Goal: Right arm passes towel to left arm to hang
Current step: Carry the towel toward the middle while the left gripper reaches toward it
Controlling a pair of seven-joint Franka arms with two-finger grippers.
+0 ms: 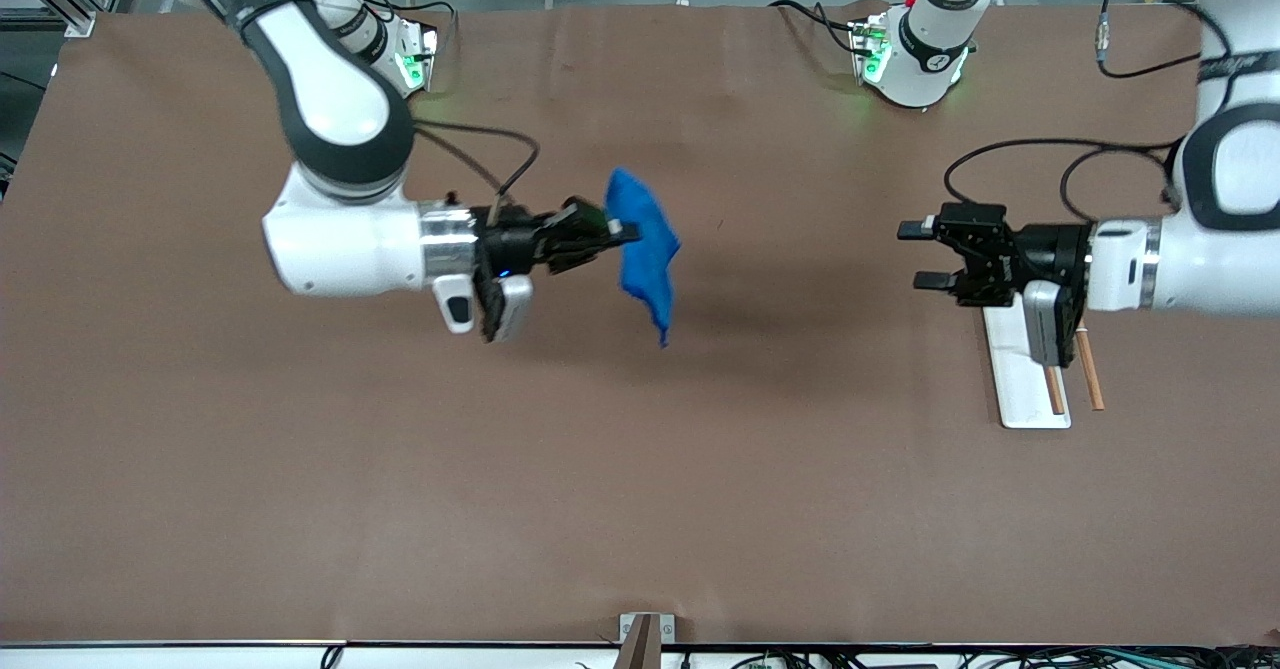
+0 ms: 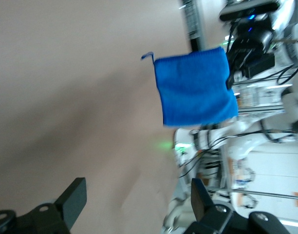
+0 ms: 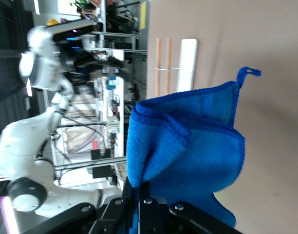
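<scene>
A: Where does the towel (image 1: 642,245) sit now?

B: It hangs in the air over the middle of the worktop (image 1: 640,469), pinched at one edge by the right gripper (image 1: 622,233), whose fingers are clamped together on the cloth. The left gripper (image 1: 920,255) is held level over the left arm's end, fingers apart, well apart from the towel.

A: What might spoil the handover?

B: The cloth is soft blue microfibre, bunched and folded at the pinch, so the free edge droops and may swing; the left gripper could close on a loose fold or only the small loop tag (image 2: 147,56) and let it slip. The white rack (image 1: 1028,379) with thin wooden rails offers little to catch a limp towel.
</scene>
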